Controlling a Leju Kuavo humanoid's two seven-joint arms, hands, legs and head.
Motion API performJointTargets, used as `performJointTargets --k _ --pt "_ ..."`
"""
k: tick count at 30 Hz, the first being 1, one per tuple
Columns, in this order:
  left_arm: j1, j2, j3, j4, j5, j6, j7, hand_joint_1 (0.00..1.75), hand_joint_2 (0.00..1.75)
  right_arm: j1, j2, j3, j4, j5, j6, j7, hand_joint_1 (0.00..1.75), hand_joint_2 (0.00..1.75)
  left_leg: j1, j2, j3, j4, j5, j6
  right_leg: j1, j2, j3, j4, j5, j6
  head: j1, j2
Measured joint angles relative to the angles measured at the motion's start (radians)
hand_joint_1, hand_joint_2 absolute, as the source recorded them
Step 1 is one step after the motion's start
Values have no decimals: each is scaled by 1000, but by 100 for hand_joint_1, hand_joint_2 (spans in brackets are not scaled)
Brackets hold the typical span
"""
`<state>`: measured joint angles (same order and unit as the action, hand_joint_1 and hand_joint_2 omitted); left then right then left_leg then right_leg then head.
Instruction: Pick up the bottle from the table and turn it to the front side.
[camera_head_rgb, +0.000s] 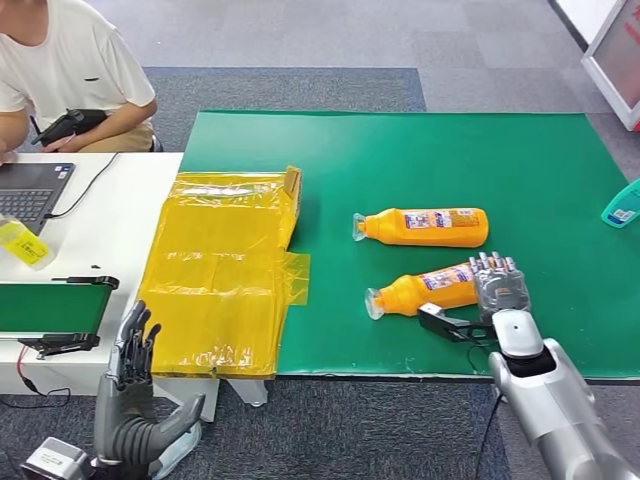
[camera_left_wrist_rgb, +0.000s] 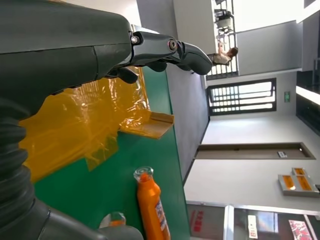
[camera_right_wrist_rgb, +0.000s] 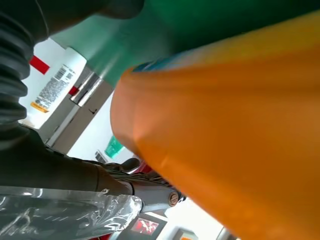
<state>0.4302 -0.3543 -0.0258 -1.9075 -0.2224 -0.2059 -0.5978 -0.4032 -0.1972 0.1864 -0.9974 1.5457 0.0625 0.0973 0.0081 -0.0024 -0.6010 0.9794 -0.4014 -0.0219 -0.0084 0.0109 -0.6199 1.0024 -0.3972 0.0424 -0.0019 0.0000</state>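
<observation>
on the green counter (camera_head_rgb: 528, 150) two orange bottles lie on their sides, caps toward the robot's left: the far bottle (camera_head_rgb: 423, 227) well clear of any hand, the near bottle (camera_head_rgb: 423, 291) w/ the right hand (camera_head_rgb: 498, 285) over its base end. fingers (camera_head_rgb: 494, 266) drape across the bottle's far side; right wrist view is nearly all orange plastic right up against the cam, so the hand is on or wrapped round it, but can't tell if the grip is really closed or just resting, and the bottle looks to lie flat on the counter, not lifted. left hand (camera_head_rgb: 136, 350) hangs low beside the counter edge, fingers apart, holding nothing; left wrist view looks across yellow film (camera_head_rgb: 219, 270) to both bottles. a person sits at the white side table w/ a laptop (camera_head_rgb: 30, 190), and a teal bottle (camera_head_rgb: 623, 205) sits at the counter's right edge. judgement: step is the grasp, pick-up not yet done. next move calls for a firm close round the base, lift straight up so the neck clears the counter, then roll the wrist till the label side faces front; risk = slick round body slipping or rolling toward the far bottle
</observation>
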Motion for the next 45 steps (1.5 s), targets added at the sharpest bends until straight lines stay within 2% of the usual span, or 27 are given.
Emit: performJointTargets --k 7,16,17,20,21,26,29,34,39,42,45 --pt "-1 1 -2 11 5 -8 0 0 175 -67 23 71 97 0 -9 8 0 175 0 0 4 0 0 0 0 0 3 0 0 -1 0 0" --pt "-1 1 0 19 9 -16 0 0 175 -103 23 94 159 0 -10 -24 0 175 0 0 8 0 0 0 0 0 7 0 2 0 0 0" --pt "-1 1 0 20 9 -16 0 0 175 -104 23 95 162 0 -10 -25 10 175 0 0 8 0 0 0 0 0 7 0 2 0 0 0" --pt "-2 1 0 22 9 -18 0 0 175 -109 23 99 171 -2 -16 -44 140 175 0 0 8 0 1 -1 0 0 7 0 2 0 0 0" --pt "-2 1 0 22 9 -19 0 0 175 -111 23 100 174 -3 -19 -52 174 175 0 0 8 0 1 -1 0 0 7 0 2 0 0 0" --pt "-2 1 2 24 10 -19 -2 0 175 -112 23 101 182 -16 -44 -83 175 175 0 0 8 0 1 -1 0 0 7 0 3 0 0 0" --pt "-1 1 3 25 10 -21 -4 0 175 -111 23 100 181 -67 -51 -116 175 175 0 0 9 0 1 -1 0 0 7 0 2 0 0 0" --pt "-1 1 11 28 10 -41 -22 0 175 -86 6 85 117 -366 5 -291 175 175 0 0 10 0 0 -1 1 2 8 -1 1 0 0 0" --pt "-1 1 18 32 9 -42 -33 0 175 -18 -14 89 7 -527 13 -303 175 175 0 0 10 0 -1 -1 1 1 9 -1 1 0 0 0" --pt "0 1 18 32 8 -31 -34 0 175 54 -13 91 -82 -587 -47 -311 175 175 0 0 9 0 -1 -1 1 0 9 0 0 0 0 0" --pt "0 1 16 31 -1 -16 -34 0 175 168 24 79 -217 -629 -117 -344 175 175 1 -1 7 0 -1 -1 1 0 7 0 -1 0 0 0"
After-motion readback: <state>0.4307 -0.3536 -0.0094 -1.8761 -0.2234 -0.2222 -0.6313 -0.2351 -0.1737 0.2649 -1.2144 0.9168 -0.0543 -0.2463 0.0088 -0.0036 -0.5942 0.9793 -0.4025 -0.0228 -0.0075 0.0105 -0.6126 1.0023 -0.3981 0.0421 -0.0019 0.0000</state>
